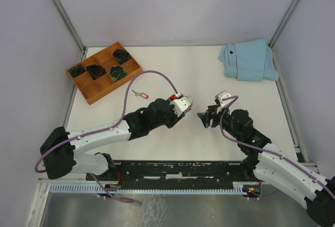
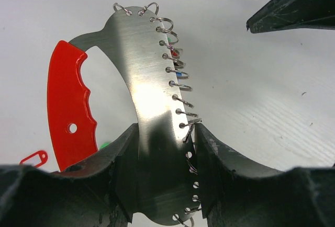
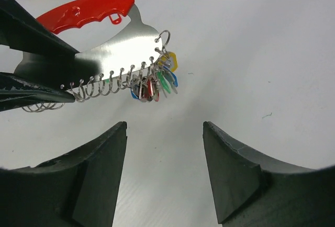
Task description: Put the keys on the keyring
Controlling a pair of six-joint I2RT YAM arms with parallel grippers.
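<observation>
Clamping the keyring (image 2: 152, 96), left fingers (image 2: 118, 180) present it; right fingers (image 3: 99, 180) gape empty opposite; red-tagged key (image 1: 140, 94) lies unthreaded on desk (image 1: 178, 70) near left fingers.

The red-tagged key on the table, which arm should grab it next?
Right. The right pincer is open and empty; the left pincer is clamped on the keyring. The key lies nearer the left arm, so expect a reach across.

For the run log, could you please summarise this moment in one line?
left gripper shut on keyring | right gripper open, empty | red-tagged key on table beside tray
</observation>
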